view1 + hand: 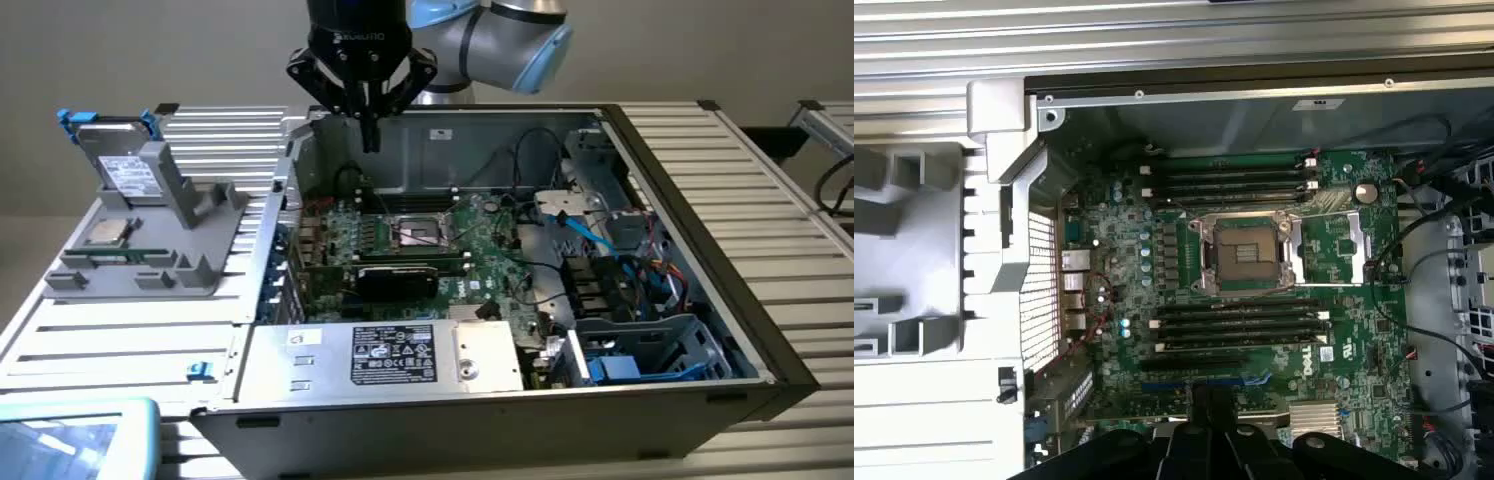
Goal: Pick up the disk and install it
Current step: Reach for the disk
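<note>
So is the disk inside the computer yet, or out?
Out. The disk stands on edge in the grey holder on the exterior view's left, beside the open computer case, not inside it.

The grey stand hides the disk along its lower edge.
</note>
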